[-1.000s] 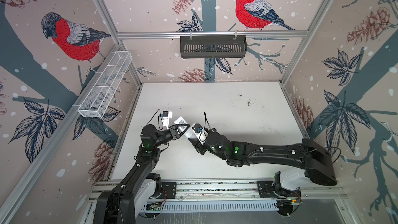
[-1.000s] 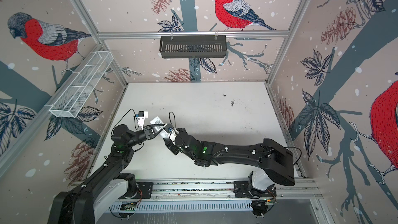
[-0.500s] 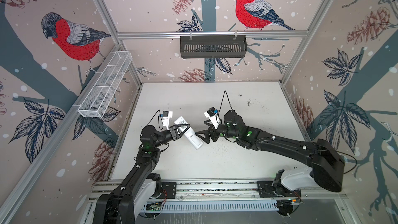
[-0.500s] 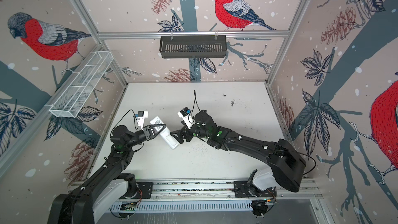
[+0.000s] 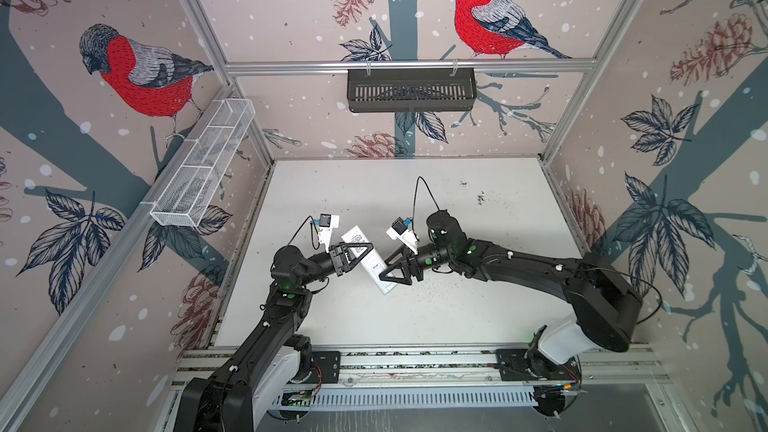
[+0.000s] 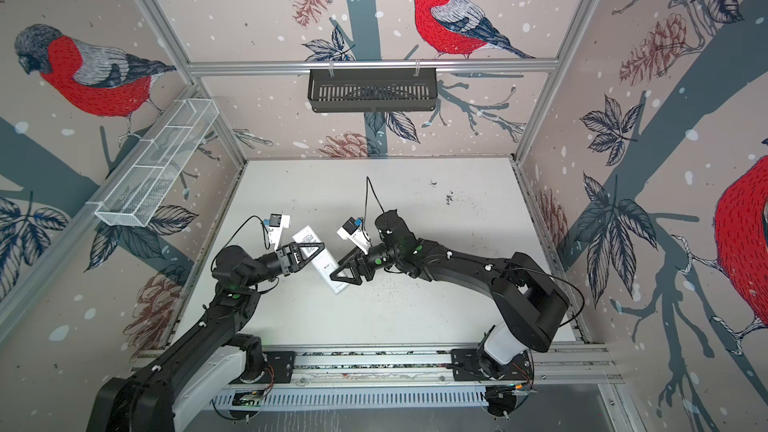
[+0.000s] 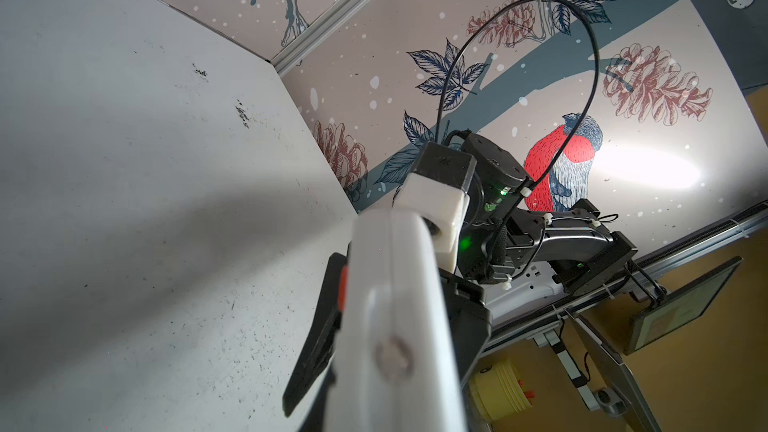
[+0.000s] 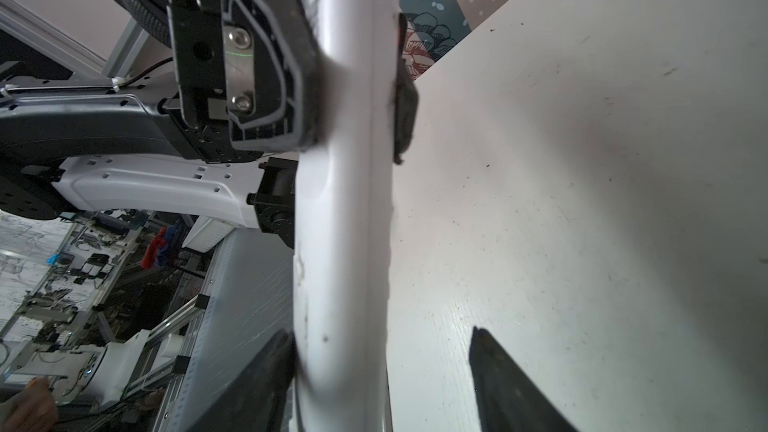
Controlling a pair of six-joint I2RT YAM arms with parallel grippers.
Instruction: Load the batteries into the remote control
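While the left arm [image 5: 286,309] leans in from its side of both top views, the left gripper [image 5: 365,250] [image 6: 315,249] is clamped tight on the remote control [image 5: 376,270] [image 6: 326,268], one finger over the upward face and one under it. The remote is up off the white table [image 5: 436,209], slanting across its near-left middle, with the printed label [image 5: 356,238] at the far end.

The left wrist view gets in close (nothing the top views can match). Black fingers [image 7: 315,338] press against both sides of the white body, there's a round dimple [image 7: 392,357] in the narrow side edge, and a sliver of red [image 7: 343,288] on the downward face.

Across to the right now: the right gripper [image 5: 384,271] [image 6: 335,269] meets the remote's near end, jaws apart. From above you cannot tell whether it grips. The right wrist view settles it. One finger [image 8: 266,371] lies against the remote's side and the other [image 8: 503,384] stands well clear, with bare table showing in the gap. The same view catches the left gripper's pads [image 8: 266,76] squeezing the remote further along.
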